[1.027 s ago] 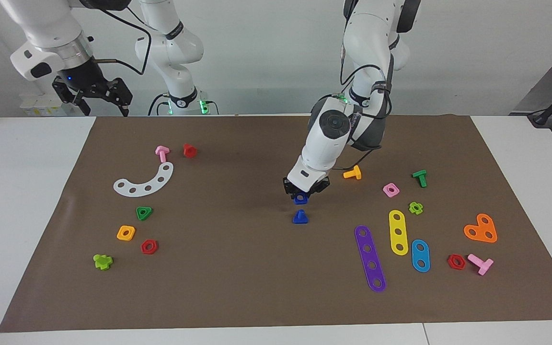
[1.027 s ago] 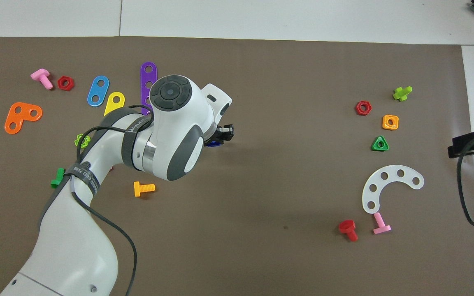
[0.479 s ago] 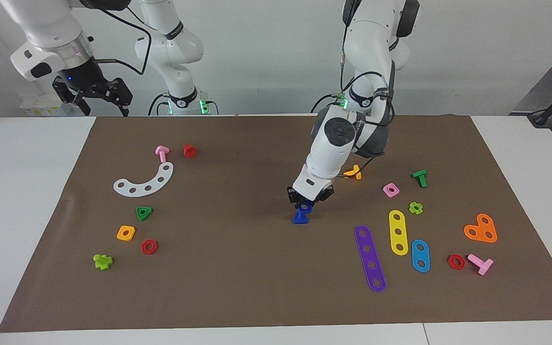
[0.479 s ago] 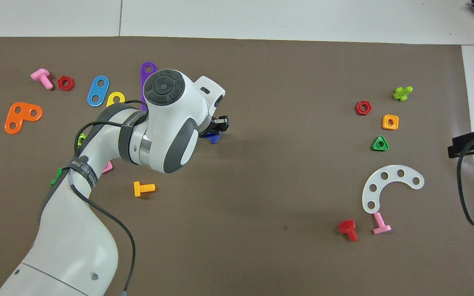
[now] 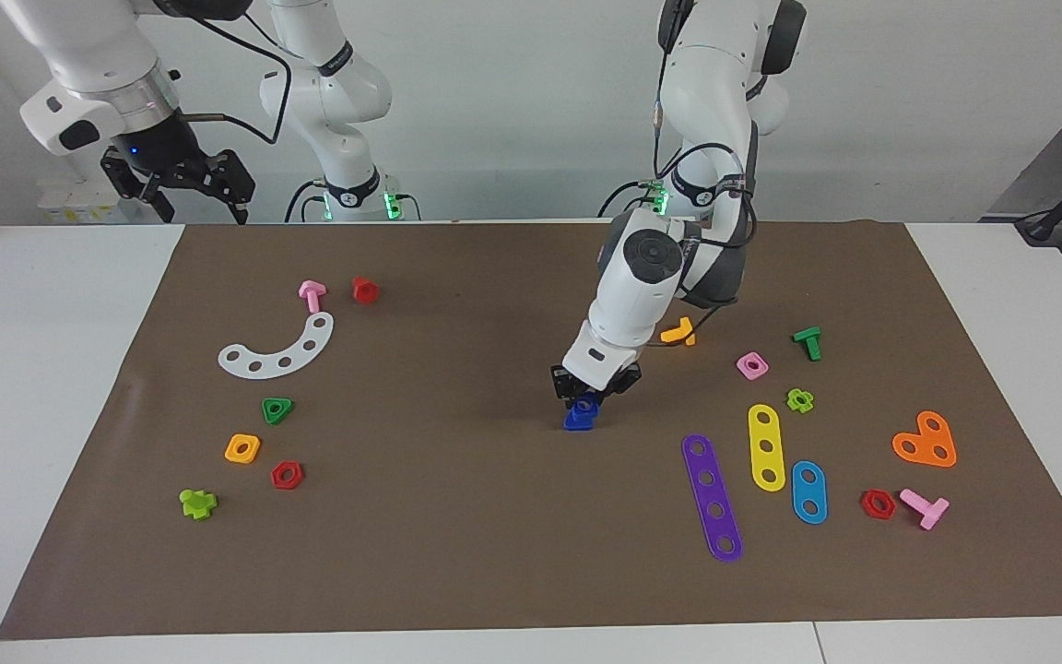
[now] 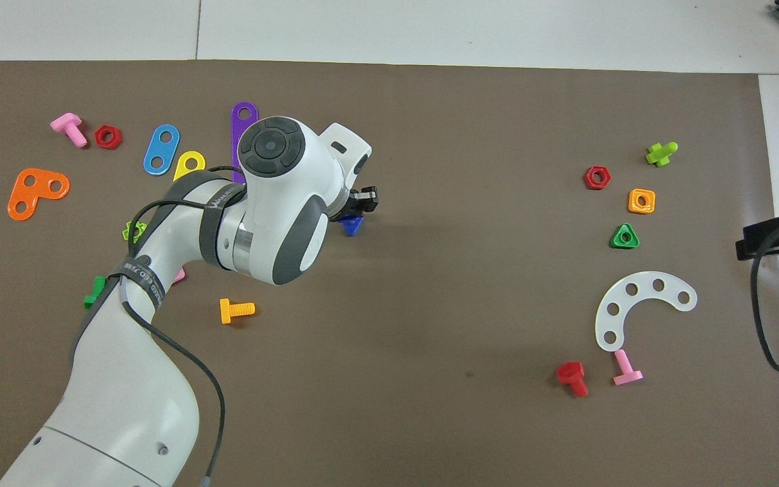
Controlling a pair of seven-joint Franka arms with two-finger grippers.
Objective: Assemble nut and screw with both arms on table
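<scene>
My left gripper (image 5: 589,397) reaches to the middle of the brown sheet (image 5: 457,535) on the table and is shut on the blue square nut (image 5: 587,402). It holds the nut low, right on top of the blue screw (image 5: 575,422), which stands on its triangular head. In the overhead view the left gripper (image 6: 360,201) covers the nut, and only a corner of the screw (image 6: 351,226) shows. My right gripper (image 5: 182,184) waits raised and open over the right arm's end of the table, near the robots.
An orange bolt (image 5: 678,332), a pink square nut (image 5: 752,366) and purple (image 5: 712,498) and yellow (image 5: 765,447) strips lie toward the left arm's end. A white curved strip (image 5: 277,349), a green triangular nut (image 5: 277,409) and an orange-yellow nut (image 5: 242,448) lie toward the right arm's end.
My left gripper has moved sideways with the blue nut from beside the screw onto it. The right arm has not moved.
</scene>
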